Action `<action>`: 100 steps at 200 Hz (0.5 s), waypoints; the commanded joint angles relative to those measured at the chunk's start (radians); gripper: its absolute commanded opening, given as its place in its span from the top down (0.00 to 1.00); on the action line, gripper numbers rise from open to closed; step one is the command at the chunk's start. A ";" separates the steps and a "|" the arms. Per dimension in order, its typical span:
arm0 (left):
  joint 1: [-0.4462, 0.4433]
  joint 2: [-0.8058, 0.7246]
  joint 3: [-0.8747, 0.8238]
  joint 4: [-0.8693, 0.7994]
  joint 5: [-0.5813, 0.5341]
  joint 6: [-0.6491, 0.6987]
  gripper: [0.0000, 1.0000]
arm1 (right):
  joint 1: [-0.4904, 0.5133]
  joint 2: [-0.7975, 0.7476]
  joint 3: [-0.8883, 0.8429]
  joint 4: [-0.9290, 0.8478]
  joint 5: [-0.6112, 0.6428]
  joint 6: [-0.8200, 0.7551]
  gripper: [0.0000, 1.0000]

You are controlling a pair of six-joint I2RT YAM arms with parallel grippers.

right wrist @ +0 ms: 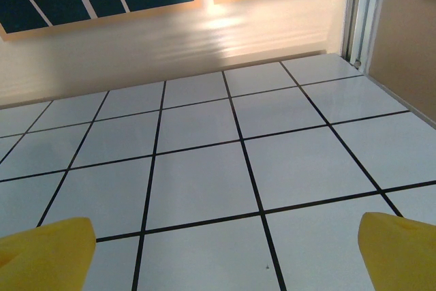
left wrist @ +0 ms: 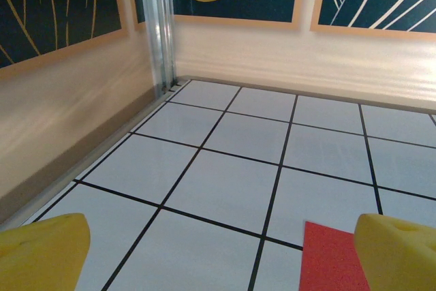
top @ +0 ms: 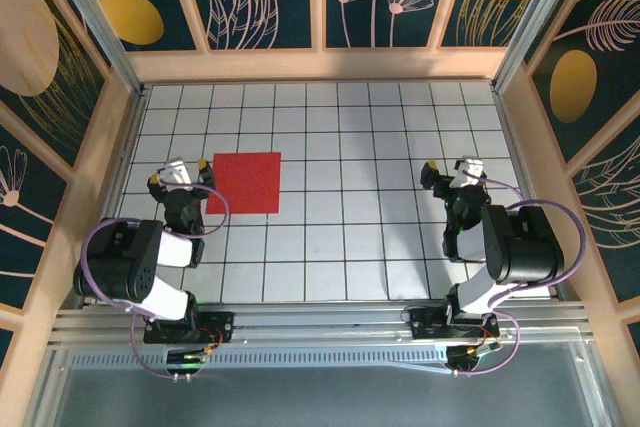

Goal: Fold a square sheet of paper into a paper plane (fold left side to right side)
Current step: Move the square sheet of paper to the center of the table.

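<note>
L claw (top: 180, 175), jaws wide and empty, sits just left of the flat red sheet (top: 245, 182) on the table (top: 330, 247). R claw (top: 455, 173) is likewise open, well apart. Best bet: slip a finger under the sheet's left edge, pinch lightly, carry it to the right edge, and match corners before pressing.

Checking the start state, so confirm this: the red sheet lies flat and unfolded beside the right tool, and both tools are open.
One point is wrong: the sheet lies beside the left tool, not the right tool, as the top view shows. The rest holds: it is flat and unfolded, and both tools are open.
</note>
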 commanded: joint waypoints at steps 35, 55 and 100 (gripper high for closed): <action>0.007 0.000 0.010 0.018 0.016 -0.017 0.01 | -0.005 -0.007 0.008 0.024 0.007 0.004 0.01; 0.007 -0.036 0.021 -0.037 0.016 -0.019 0.01 | -0.007 -0.065 0.004 -0.021 0.020 0.011 0.01; 0.007 -0.261 0.138 -0.395 0.021 -0.010 0.01 | -0.005 -0.361 0.060 -0.374 0.017 0.049 0.01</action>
